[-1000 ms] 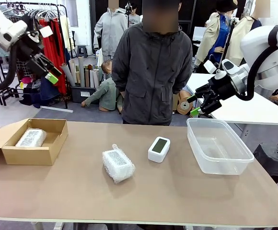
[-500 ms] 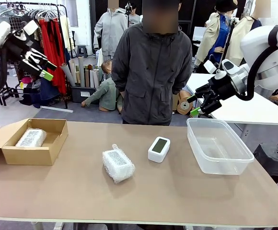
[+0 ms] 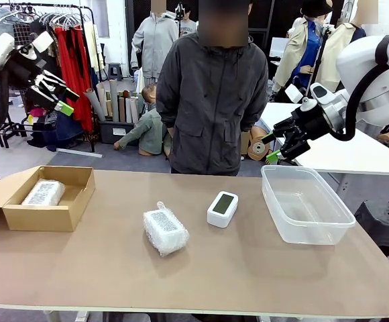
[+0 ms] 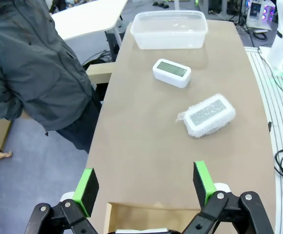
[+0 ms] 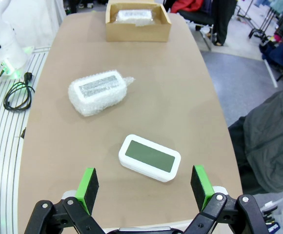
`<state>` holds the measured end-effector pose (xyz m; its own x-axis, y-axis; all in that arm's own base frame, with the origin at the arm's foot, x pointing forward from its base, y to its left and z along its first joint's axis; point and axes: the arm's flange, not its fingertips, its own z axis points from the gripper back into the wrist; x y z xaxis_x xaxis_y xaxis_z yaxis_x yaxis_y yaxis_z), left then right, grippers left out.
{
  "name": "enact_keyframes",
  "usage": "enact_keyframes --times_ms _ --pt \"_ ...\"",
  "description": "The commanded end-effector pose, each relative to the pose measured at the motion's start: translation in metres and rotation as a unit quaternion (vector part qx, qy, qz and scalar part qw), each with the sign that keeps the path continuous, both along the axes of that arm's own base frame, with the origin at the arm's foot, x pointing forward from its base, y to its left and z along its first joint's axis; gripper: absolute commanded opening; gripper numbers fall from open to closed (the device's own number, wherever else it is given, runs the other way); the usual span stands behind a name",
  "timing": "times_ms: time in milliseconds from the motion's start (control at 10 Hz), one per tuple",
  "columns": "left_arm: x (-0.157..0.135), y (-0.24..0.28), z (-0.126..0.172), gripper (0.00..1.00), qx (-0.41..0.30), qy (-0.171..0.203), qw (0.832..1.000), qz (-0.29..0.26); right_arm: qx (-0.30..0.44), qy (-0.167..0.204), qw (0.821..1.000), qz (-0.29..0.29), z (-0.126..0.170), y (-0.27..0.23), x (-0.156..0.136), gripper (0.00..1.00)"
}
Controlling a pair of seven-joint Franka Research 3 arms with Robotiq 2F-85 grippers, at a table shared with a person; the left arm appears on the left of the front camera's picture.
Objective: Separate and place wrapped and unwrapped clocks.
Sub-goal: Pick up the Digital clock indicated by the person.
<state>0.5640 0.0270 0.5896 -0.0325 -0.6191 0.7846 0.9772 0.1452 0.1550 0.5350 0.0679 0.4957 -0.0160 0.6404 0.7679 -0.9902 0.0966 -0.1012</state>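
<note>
One bubble-wrapped clock (image 3: pixel 165 231) lies on the table left of centre, and a second wrapped clock (image 3: pixel 43 193) lies inside the brown cardboard box (image 3: pixel 37 218). The bare white clock (image 3: pixel 223 208) sits mid-table, screen up. My left gripper (image 3: pixel 57 97) hangs open high above the box. My right gripper (image 3: pixel 271 149) is open in the air above the clear tub's (image 3: pixel 313 233) far edge. The left wrist view looks down past the open left gripper (image 4: pixel 146 183) at the wrapped clock (image 4: pixel 210 115) and bare clock (image 4: pixel 172 72). Below the open right gripper (image 5: pixel 144 184) lie the bare clock (image 5: pixel 150 157) and wrapped clock (image 5: pixel 98 91).
A person in a dark jacket (image 3: pixel 211 94) stands at the table's far edge, hands out of sight. The tub (image 4: pixel 169 39) holds nothing. The cardboard box (image 5: pixel 137 33) stands at the table's left end with its flap open. Bare tabletop surrounds the two loose clocks.
My left gripper drew a little up and to the left, then stopped. The right arm, the clocks and the person have not moved.
</note>
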Motion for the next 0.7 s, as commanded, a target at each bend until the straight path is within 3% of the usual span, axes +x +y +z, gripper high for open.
enact_keyframes --times_ms 0,600 --pt "0.0001 0.0001 0.0014 1.0 -0.002 -0.006 1.0 -0.003 -0.002 -0.005 1.0 -0.001 0.0015 -0.0006 -0.0007 1.0" --pt "0.0001 0.0001 0.0014 1.0 -0.002 -0.006 1.0 -0.003 -0.002 -0.005 1.0 -0.001 0.0015 -0.0006 -0.0007 1.0"
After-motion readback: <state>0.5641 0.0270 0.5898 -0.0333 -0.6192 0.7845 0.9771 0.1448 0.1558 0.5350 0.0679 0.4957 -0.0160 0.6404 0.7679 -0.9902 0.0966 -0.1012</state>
